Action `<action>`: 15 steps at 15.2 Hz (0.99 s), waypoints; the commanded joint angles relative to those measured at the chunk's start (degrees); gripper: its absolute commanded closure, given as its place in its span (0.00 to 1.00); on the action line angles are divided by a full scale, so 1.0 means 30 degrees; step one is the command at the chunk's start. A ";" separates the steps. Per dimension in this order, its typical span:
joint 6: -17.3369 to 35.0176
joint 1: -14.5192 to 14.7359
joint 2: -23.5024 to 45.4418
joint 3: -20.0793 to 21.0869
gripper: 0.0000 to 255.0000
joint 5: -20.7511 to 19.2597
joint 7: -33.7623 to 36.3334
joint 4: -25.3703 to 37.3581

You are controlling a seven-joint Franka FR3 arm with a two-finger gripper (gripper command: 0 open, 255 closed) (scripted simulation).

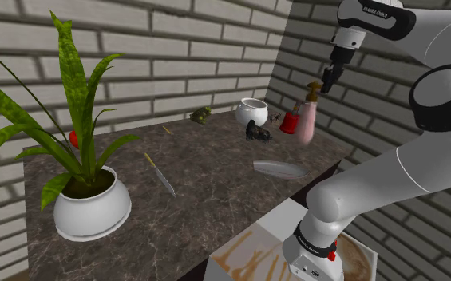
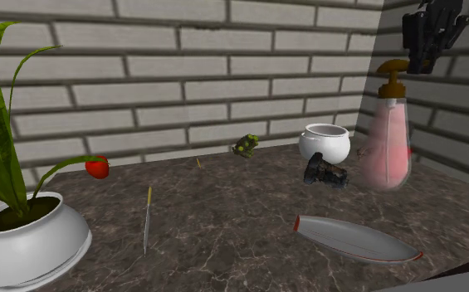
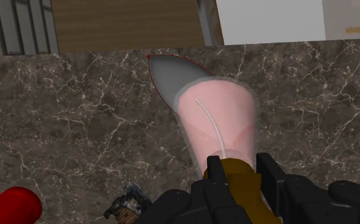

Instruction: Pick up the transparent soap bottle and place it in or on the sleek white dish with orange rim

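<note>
**A:** Where is the soap bottle [image 1: 306,121]?

**B:** It hangs tilted beneath the black pincer [image 1: 332,74], which is clenched on its brown pump head; the pink, see-through body appears to be off the marbled surface [image 1: 207,199], near the shallow pale dish [image 1: 279,168] with its red-orange rim.

**A:** What could go wrong?

**B:** The grasp is high and narrow; I judge the body could swing, or slip free of the pump; set down on the dish's sloping rim, it could topple.

**A:** How do the views differ?

**B:** The wrist view shows the fingers [image 3: 215,167] clasping the pump, with the dish beyond the bottle's base; the second exterior view shows a small dark object [image 2: 324,172] and a white pot [image 2: 324,143] beside the bottle.
</note>
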 commanded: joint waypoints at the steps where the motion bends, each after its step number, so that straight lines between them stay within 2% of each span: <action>1: 0.0395 -0.0067 -0.0236 -0.0055 1.00 -0.0107 -0.0033 -0.0605; 15: 0.3804 -0.0423 -0.1511 -0.0277 1.00 -0.0663 0.0359 -0.5242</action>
